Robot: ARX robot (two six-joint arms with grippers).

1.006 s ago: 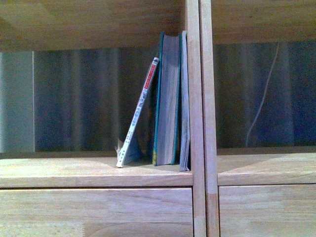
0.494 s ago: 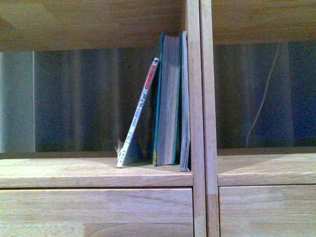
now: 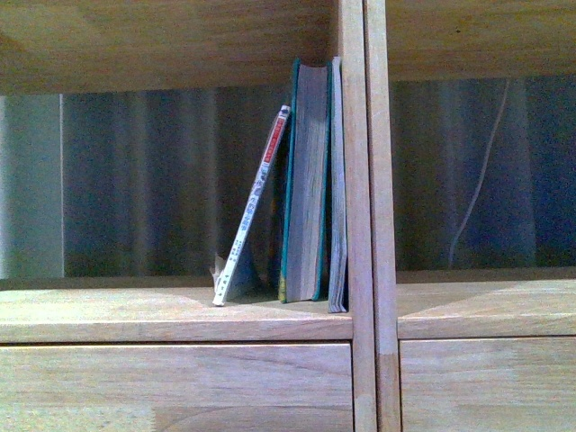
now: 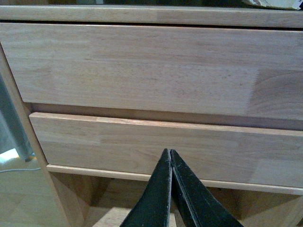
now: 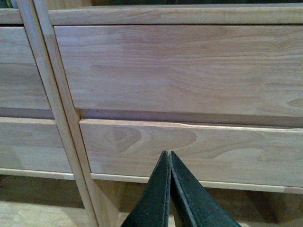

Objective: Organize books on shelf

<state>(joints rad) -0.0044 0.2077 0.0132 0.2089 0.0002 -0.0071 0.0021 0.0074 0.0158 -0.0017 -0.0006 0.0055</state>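
Observation:
In the front view three books stand at the right end of a compartment of the wooden shelf [image 3: 180, 315]. The thin white paperback [image 3: 252, 207] with a red-marked spine leans right against the thick teal book [image 3: 306, 180]. The slim grey booklet [image 3: 337, 180] stands upright between the teal book and the upright [image 3: 364, 216]. Neither gripper shows in the front view. My left gripper [image 4: 170, 152] is shut and empty, facing plain wooden front panels [image 4: 142, 71]. My right gripper [image 5: 169, 153] is shut and empty, facing front panels [image 5: 189, 66] lower on the shelf.
The compartment to the right of the upright [image 3: 477, 180] holds no books; a thin pale cord [image 3: 477, 180] hangs behind it. An open compartment lies below the panels in both wrist views. A double upright [image 5: 52, 94] runs past the right gripper.

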